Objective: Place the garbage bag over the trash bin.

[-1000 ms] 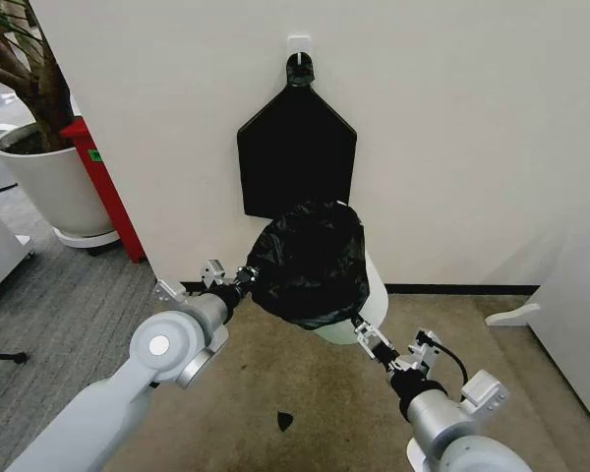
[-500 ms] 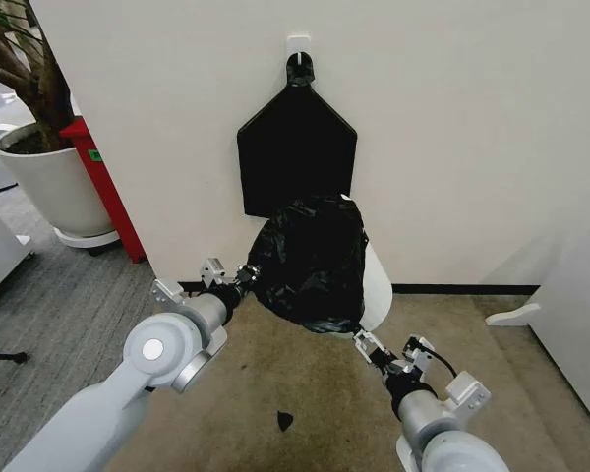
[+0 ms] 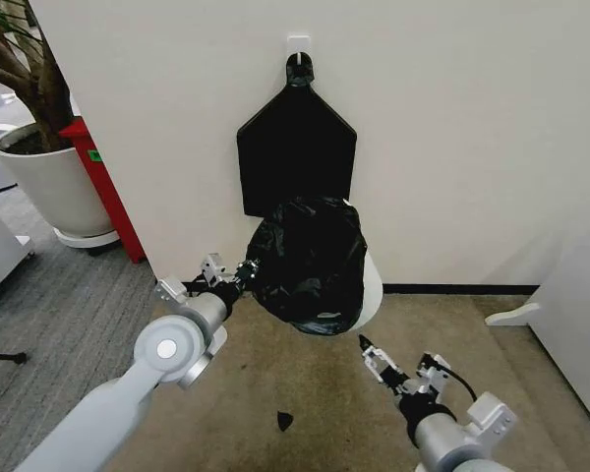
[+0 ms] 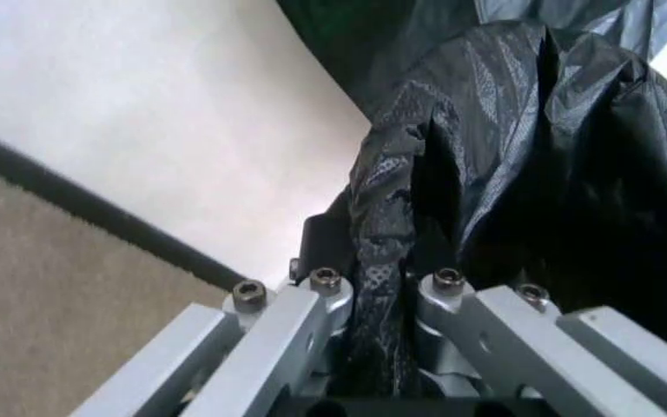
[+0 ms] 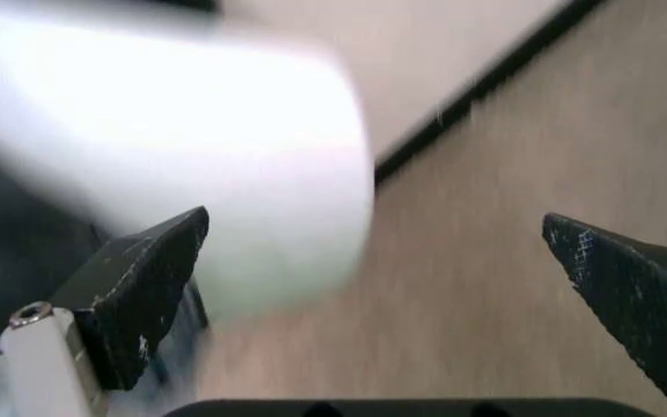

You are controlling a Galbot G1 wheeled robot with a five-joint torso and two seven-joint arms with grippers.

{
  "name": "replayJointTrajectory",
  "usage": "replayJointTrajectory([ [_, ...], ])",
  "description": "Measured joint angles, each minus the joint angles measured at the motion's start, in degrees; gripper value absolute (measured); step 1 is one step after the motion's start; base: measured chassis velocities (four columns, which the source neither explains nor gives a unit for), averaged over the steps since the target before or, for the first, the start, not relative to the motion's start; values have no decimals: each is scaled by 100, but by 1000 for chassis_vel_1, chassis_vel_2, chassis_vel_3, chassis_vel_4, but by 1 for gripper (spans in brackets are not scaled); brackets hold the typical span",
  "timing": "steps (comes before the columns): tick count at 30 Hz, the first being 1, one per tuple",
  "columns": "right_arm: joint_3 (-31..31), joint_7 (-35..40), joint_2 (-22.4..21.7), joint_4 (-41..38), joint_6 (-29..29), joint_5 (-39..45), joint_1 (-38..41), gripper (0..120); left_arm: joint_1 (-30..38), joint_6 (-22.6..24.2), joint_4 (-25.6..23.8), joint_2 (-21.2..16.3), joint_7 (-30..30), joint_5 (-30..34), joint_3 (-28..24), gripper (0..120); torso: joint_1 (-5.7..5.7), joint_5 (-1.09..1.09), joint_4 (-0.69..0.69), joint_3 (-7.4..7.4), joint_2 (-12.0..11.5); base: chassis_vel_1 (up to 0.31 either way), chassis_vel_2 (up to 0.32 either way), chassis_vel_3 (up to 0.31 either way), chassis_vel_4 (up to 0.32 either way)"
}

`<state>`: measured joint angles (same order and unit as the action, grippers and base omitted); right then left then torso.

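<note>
The crinkled black garbage bag (image 3: 310,264) is draped over the white trash bin (image 3: 373,292), which stands by the wall; only the bin's right side shows past the plastic. My left gripper (image 3: 246,274) is shut on the bag's left edge. In the left wrist view the bag (image 4: 519,156) is bunched between the metal fingers (image 4: 310,300) of that gripper (image 4: 380,300). My right gripper (image 3: 367,348) hangs open below and to the right of the bag, apart from it. In the right wrist view its black fingertips (image 5: 154,269) stand wide apart, with the bin (image 5: 194,174) blurred beyond them.
A flat black pentagon bundle (image 3: 297,162) hangs from a wall hook above the bin. A white plant pot (image 3: 49,182) and a red stand (image 3: 103,187) are at the left. A small black scrap (image 3: 285,421) lies on the carpet. White furniture (image 3: 570,315) stands at the right.
My right gripper has come off the bag's lower right edge and drawn back and down. The bag has settled lower over the bin. The left gripper has held its grip.
</note>
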<state>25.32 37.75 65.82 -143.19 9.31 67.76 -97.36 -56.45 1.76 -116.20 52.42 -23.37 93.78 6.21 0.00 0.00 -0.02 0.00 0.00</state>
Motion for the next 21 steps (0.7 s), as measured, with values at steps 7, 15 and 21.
replayJointTrajectory([
  [7, 2315, -497, -797, -5, 486, 3103, 937, 100, -2, 106, 425, -86, 1335, -271, 33, 4, 0, 2, 1, 1, 0, 0, 0, 0, 0],
  [15, 2845, -699, -2271, 1063, 1780, 6279, 2365, 100, 61, 259, 960, -143, 3174, -927, 21, 4, 0, 2, 3, 1, 0, 0, 0, 0, 0],
  [21, 2709, -453, -2752, 1506, 2350, 7139, 2695, 100, 113, 371, 1207, -158, 4028, -1259, 12, 4, 0, 1, 1, 1, 0, 0, 0, 0, 0],
])
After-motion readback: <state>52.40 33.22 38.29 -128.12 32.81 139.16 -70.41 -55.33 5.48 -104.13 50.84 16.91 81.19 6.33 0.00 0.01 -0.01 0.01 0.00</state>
